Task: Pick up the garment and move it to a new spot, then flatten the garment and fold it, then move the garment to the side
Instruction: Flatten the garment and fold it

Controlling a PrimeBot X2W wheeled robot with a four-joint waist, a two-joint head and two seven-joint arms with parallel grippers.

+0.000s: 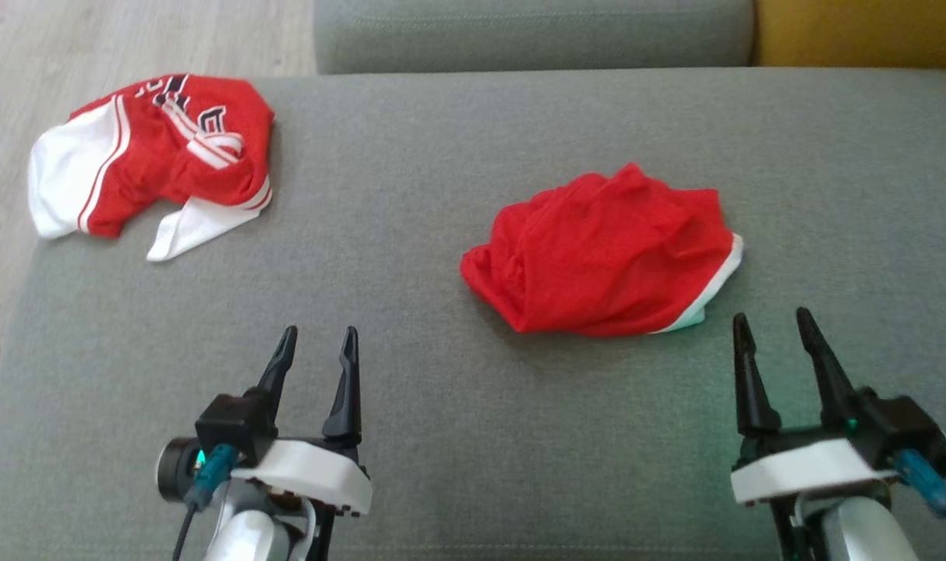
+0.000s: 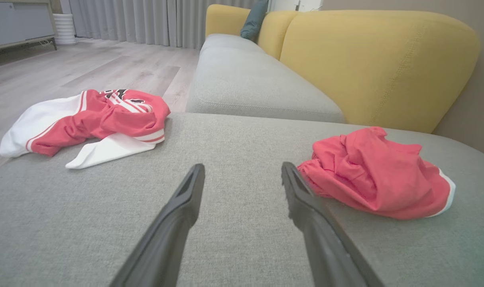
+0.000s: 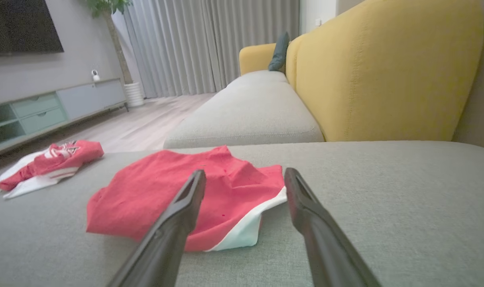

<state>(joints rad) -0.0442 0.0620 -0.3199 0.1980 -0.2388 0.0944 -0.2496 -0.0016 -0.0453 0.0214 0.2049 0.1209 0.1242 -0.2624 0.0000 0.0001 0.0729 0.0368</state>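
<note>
A crumpled red garment point(image 1: 605, 253) with a white hem lies in a heap on the grey seat cushion point(image 1: 442, 132), right of centre. My right gripper point(image 1: 771, 315) hovers open just near and right of it; in the right wrist view its fingers point(image 3: 246, 173) frame the garment's point(image 3: 154, 187) white-edged corner. My left gripper point(image 1: 319, 333) stands open over bare cushion, down and left of the heap. The left wrist view shows the garment point(image 2: 377, 179) just past the right finger of the left gripper point(image 2: 242, 167). Nothing is held.
A second red and white garment point(image 1: 161, 148) lies bunched at the cushion's far left corner, partly over the edge above the wood floor point(image 1: 130, 39). Another grey seat cushion point(image 1: 535, 31) adjoins at the back. A yellow backrest point(image 2: 377, 59) rises behind.
</note>
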